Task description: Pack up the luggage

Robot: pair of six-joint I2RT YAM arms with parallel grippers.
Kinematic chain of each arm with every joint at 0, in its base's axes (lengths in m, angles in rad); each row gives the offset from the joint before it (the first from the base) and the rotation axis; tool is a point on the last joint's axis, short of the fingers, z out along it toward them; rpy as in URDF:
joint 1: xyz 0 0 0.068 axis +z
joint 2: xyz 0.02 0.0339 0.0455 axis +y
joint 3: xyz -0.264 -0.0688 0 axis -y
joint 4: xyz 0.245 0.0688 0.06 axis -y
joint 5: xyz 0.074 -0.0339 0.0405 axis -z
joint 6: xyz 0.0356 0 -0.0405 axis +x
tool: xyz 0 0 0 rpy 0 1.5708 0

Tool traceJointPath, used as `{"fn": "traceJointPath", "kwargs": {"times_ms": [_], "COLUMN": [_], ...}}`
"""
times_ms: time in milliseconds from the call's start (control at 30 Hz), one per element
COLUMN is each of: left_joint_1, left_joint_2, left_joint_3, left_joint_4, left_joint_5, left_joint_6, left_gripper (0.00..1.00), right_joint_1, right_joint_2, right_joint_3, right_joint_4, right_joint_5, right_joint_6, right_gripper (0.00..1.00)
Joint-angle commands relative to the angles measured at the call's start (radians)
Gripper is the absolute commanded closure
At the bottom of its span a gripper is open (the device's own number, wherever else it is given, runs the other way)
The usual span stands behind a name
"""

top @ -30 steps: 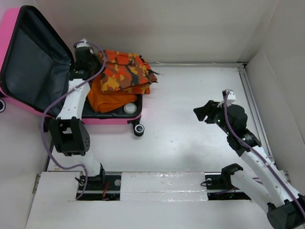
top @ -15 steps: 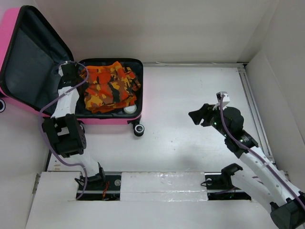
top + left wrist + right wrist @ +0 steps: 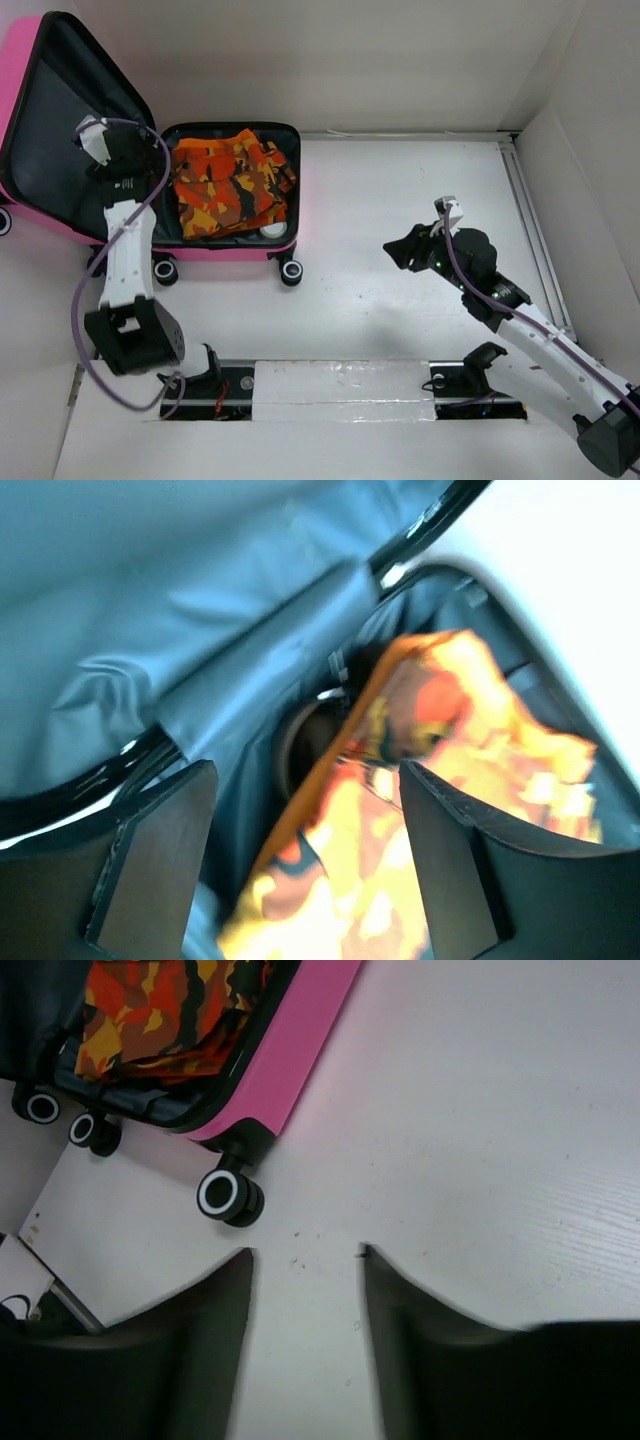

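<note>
Pink case: the suitcase [image 3: 230, 252] lies open on the table [image 3: 420, 180], on your left arm's side. Its lid [image 3: 70, 110] is propped back to the left of the base half, grey lining showing.
Contents: an orange camouflage garment [image 3: 225, 185] lies inside the base half and fills most of it. A small white round item [image 3: 270, 229] shows at the case's near right corner.
Left gripper [image 3: 305, 780]: over the hinge side of the case, against the lid lining. Fingers are spread apart with nothing between them, and the garment lies loose beyond.
Right gripper [image 3: 403, 250]: well to the right of the case, above bare table. Fingers are parted, holding nothing.
Done, by your read: the clothing is in the case, and no other loose item shows outside it.
Left to do: probably tuck any cloth near the rim, swing the lid down, close up.
Watch: cloth caught at the rim would likely stop the lid seating.
</note>
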Motion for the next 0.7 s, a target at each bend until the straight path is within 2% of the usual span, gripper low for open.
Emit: {"fn": "traceJointPath", "kwargs": {"times_ms": [0,33,67,100,200,267,300,333,400,433,467,500,600,633,667], "left_joint_1": [-0.094,-0.116,-0.128,-0.128,-0.128,-0.104,-0.091,-0.079,-0.079,-0.079,-0.067,-0.067,-0.006,0.046,0.179], "left_joint_2": [-0.215,-0.261,-0.354,-0.405,-0.589,-0.628,-0.628,-0.582,-0.487,-0.380,-0.332,-0.295,-0.249,-0.234,-0.215], "left_joint_3": [-0.034,-0.074,-0.087,-0.099,-0.186,-0.202,-0.193,-0.176,-0.069,-0.026,0.070,0.094,0.085,0.085,0.085], "left_joint_4": [-0.034,-0.047,-0.072,-0.093,-0.074,-0.042,-0.041,-0.041,-0.158,-0.219,-0.376,-0.411,-0.332,-0.306,-0.305], "left_joint_5": [-0.211,-0.257,-0.333,-0.371,-0.520,-0.558,-0.572,-0.604,-0.665,-0.716,-0.737,-0.754,-0.765,-0.726,-0.612], "left_joint_6": [0.029,0.029,0.011,-0.003,0.023,0.037,0.068,0.069,0.035,-0.052,-0.119,-0.162,-0.096,-0.064,-0.045], "left_gripper": [0.32,0.32,0.34,0.34,0.37,0.29,0.29,0.29,0.28,0.25,0.25,0.25,0.25,0.25,0.25], "right_joint_1": [0.040,0.040,0.055,0.077,0.109,0.109,0.109,0.118,0.118,0.118,0.118,0.118,0.118,0.118,0.118], "right_joint_2": [-0.007,-0.007,-0.007,-0.007,-0.016,-0.016,-0.016,-0.016,0.004,0.004,0.004,0.013,0.023,0.024,0.033], "right_joint_3": [-0.012,-0.012,-0.012,-0.021,-0.022,-0.022,-0.022,-0.022,-0.022,-0.022,-0.022,-0.022,-0.022,-0.012,-0.012], "right_joint_4": [0.080,0.093,0.106,0.106,0.127,0.127,0.127,0.127,0.127,0.127,0.127,0.127,0.127,0.127,0.127], "right_joint_5": [-0.008,-0.022,-0.054,-0.065,-0.074,-0.102,-0.114,-0.125,-0.137,-0.149,-0.150,-0.150,-0.159,-0.169,-0.170], "right_joint_6": [-0.012,-0.023,-0.032,-0.032,-0.043,-0.055,-0.055,-0.055,-0.064,-0.064,-0.064,-0.073,-0.073,-0.073,-0.082], "right_gripper": [0.58,0.77,0.92,1.00,1.00,1.00,1.00,0.98,0.90,0.88,0.79,0.74,0.59,0.59,0.57]}}
